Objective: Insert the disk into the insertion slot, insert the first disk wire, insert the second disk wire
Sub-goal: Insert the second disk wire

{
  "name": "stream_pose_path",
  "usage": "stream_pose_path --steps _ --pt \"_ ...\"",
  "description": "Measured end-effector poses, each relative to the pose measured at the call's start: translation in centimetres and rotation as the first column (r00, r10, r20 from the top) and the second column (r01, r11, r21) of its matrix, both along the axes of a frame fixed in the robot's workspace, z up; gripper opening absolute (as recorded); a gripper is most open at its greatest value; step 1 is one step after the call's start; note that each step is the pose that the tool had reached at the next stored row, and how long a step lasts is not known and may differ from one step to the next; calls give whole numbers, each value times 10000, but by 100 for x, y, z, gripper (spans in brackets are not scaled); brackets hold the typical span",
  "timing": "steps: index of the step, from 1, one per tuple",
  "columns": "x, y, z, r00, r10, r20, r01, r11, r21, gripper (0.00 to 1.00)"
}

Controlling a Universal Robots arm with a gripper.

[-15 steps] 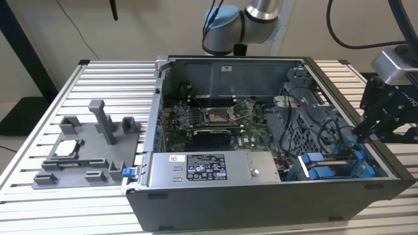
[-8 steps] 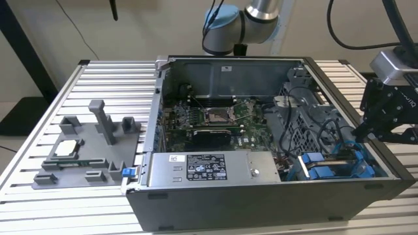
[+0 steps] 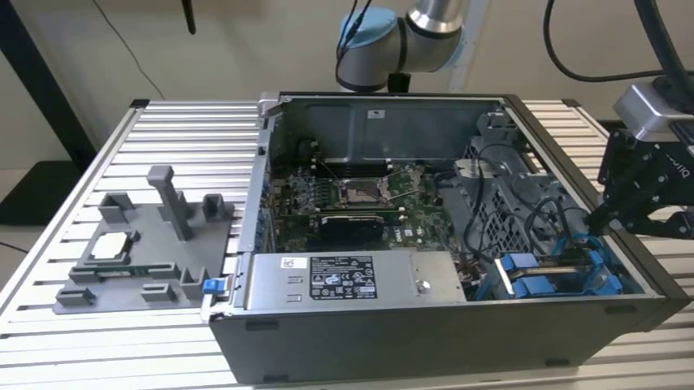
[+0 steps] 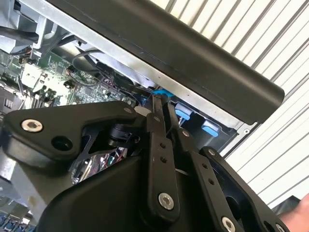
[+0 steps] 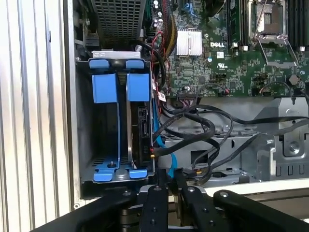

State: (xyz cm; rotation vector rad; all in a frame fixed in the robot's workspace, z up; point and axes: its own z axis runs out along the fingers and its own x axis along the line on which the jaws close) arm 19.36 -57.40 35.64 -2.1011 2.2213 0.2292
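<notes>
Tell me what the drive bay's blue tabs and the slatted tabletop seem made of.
Blue tabs: likely moulded plastic, with a uniform bright colour and a soft sheen. Tabletop: probably bare aluminium, in pale silver matte slats with straight parallel grooves.

Motherboard [image 3: 347, 199], power supply [image 3: 347, 280], possibly parts jig [image 3: 141, 260]

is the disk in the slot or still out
In: the disk sits inside the insertion slot, between its blue rails. The pincer pinches a blue wire.

Silver arm [image 3: 436, 16], pale-blue joint caps [image 3: 363, 28], black cables [image 3: 558, 53] — matte black hand [image 4: 161, 104], linked bars, silver screws [image 4: 165, 200].
</notes>
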Motion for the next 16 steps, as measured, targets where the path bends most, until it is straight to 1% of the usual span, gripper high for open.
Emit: stream_pose_path --steps 5,11,16 --pt "0 -1 10 10000 0 0 0 10000 -1 0" --pt "-29 5 105 10000 0 2 0 10000 0 0" --pt "-89 41 168 10000 0 5 0 10000 0 0"
